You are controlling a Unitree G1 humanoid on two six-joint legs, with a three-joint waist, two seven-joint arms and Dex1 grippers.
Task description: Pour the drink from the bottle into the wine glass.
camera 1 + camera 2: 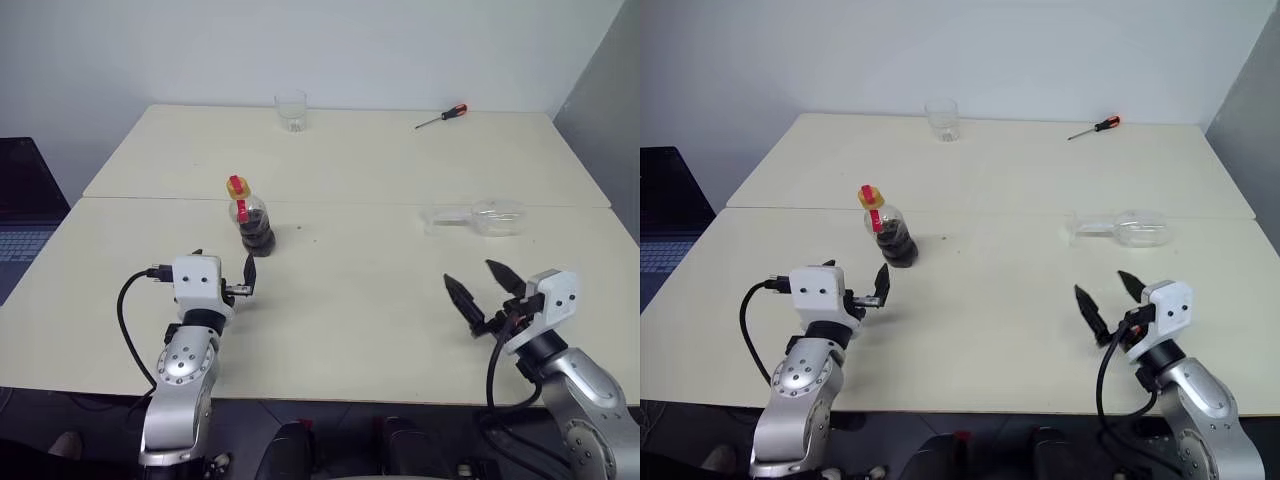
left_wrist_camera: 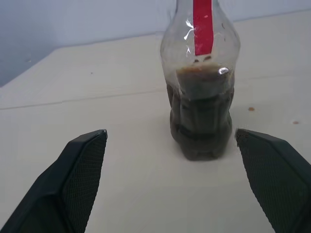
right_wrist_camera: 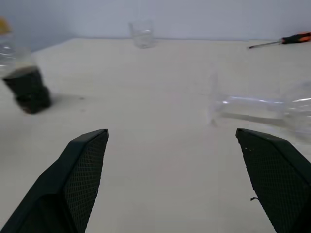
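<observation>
Small squat clear plastic bottle (image 1: 254, 226) with red neck label and yellow cap (image 1: 236, 184): upright on the cream tabletop (image 1: 360, 300), just beyond the left jaws at their 12 o'clock, not touched. Left jaws: wide apart, empty, level, lined up to either side of the bottle body. Right jaws: wide apart, empty.

Clear stemmed wine glass (image 1: 485, 216): lying on its side at 12 o'clock from the right jaws, near but apart.

Handling, as judged:
- Bottle: light, thin-walled, smooth, likely to dent under a hard squeeze. Take hold across the bulbous body, below the label. Cap still on; remove before pouring.
- Wine glass: fragile, thin stem, prone to rolling. Take hold at the bowl or low on the stem and stand upright first.

Differences between views:
- Left wrist view: dark brown-red drink (image 2: 200, 116) filling roughly the lower half of the bottle; cap cut off.
- Head views: cap, plus short clear tumbler (image 1: 291, 110) at 12 o'clock on the far edge and red-handled screwdriver (image 1: 441, 117) at 1 o'clock.
- Right wrist view: glass seen side-on, blurred.
</observation>
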